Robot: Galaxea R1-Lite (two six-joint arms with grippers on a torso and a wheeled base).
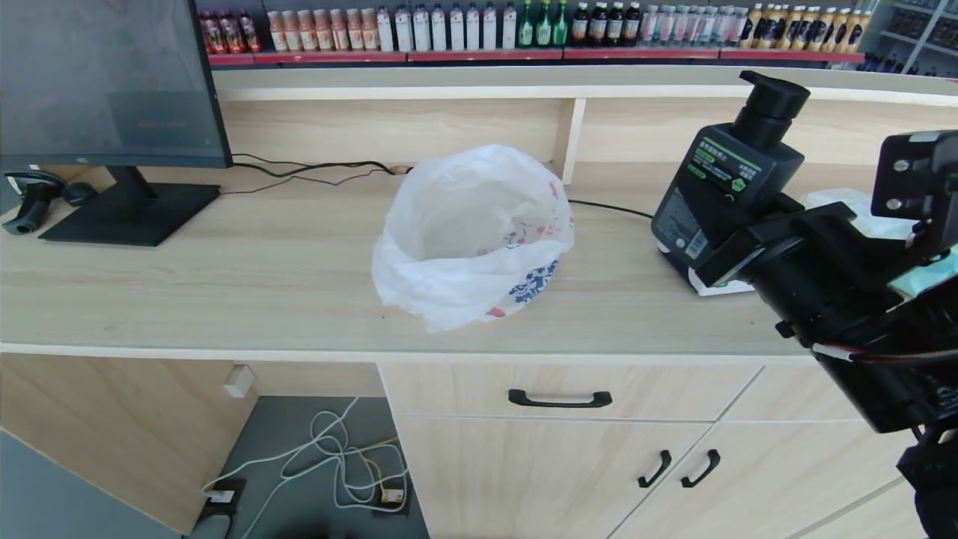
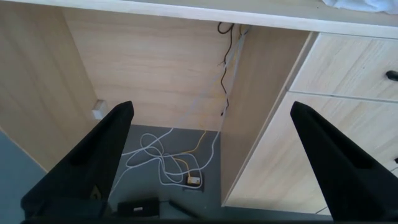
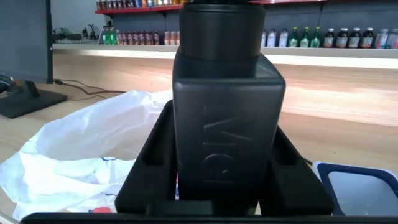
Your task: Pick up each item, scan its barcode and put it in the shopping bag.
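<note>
A black pump bottle (image 1: 724, 180) hangs tilted above the counter's right side, its barcode label facing left toward the bag. My right gripper (image 1: 741, 251) is shut on the bottle's lower body. In the right wrist view the bottle (image 3: 227, 118) stands between the gripper's (image 3: 224, 171) two black fingers (image 3: 149, 162). The white shopping bag (image 1: 473, 233) stands open at the counter's middle, left of the bottle. A handheld barcode scanner (image 1: 28, 201) rests at the far left. My left gripper (image 2: 211, 162) is open below counter level, facing the floor cables.
A monitor (image 1: 112, 82) on a black stand occupies the counter's back left. A white box (image 1: 722, 286) lies under the bottle, and pale packaged goods (image 1: 849, 206) lie behind my right arm. A blue-rimmed item (image 3: 364, 183) sits beside the bottle. Drawers front the counter.
</note>
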